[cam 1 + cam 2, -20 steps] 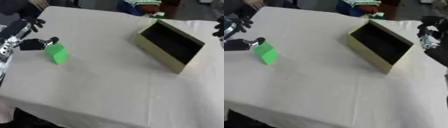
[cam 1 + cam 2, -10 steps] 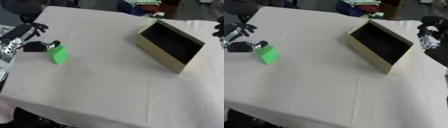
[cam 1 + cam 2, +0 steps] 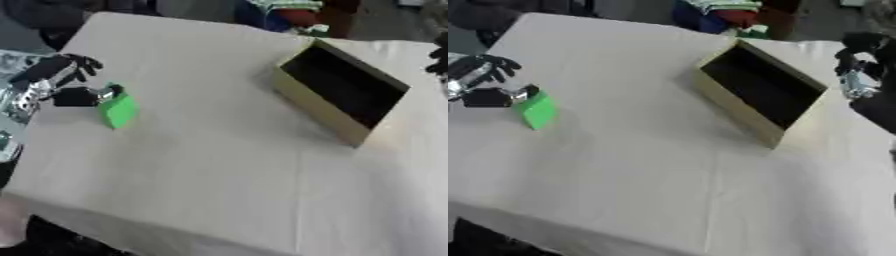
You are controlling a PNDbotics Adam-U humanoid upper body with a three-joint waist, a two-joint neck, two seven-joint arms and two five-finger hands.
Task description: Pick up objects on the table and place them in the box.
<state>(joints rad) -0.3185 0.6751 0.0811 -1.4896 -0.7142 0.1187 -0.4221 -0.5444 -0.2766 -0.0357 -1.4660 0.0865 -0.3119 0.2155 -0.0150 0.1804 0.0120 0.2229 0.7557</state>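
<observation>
A cloth-covered tabletop [image 3: 219,165] fills the view, with a heap of coloured items [image 3: 289,10] beyond its far edge. An open tan box [image 3: 339,95] with a dark inside lies toward the right, nothing between it and the rest. The left hand [image 3: 61,75] hovers at the left edge, fingers spread and relaxed, holding nothing; one dark finger reaches out below the others. The green block [image 3: 117,110] sits right at that finger's tip. The right hand [image 3: 857,65] shows at the right edge; its fingers cannot be made out.
</observation>
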